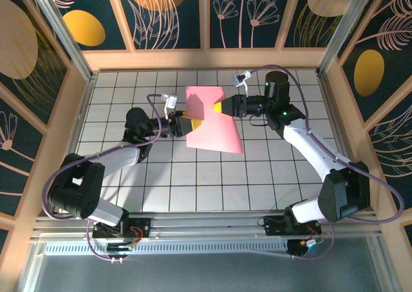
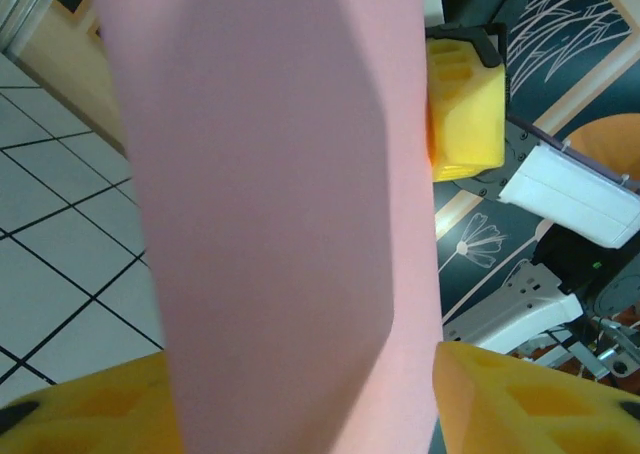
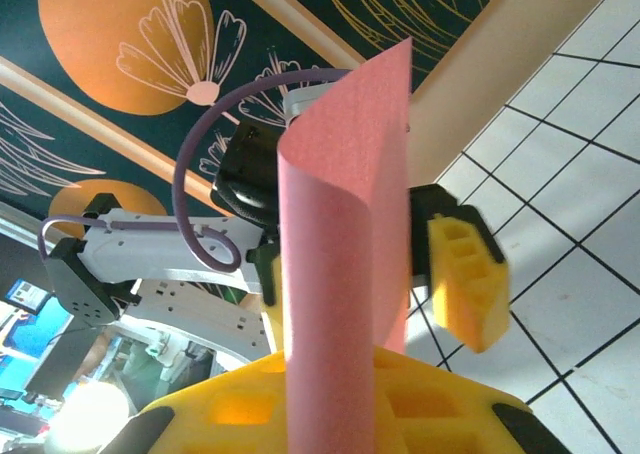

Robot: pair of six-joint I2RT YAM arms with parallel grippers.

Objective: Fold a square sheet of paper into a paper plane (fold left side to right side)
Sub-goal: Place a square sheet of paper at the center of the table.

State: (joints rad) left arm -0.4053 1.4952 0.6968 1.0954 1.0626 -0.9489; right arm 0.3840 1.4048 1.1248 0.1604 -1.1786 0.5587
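Care with the left edge matters most in this step. On the left, the left gripper (image 1: 188,123) has its yellow fingers (image 2: 90,419) apart, one on each side of the sheet, so it does not pinch yet; in the middle, the sheet of paper (image 1: 215,132) hangs in the air above the tiled table (image 1: 193,176), bent into a soft curl and not creased; on the right, the right gripper (image 1: 217,107) is closed narrow on the sheet's right side and carries it. I judge that the left fingers should close near the edge only, without crushing the curl; then the left edge should meet the right edge exactly, corners matching, before any crease is pressed; a slanted meeting would spoil the plane.
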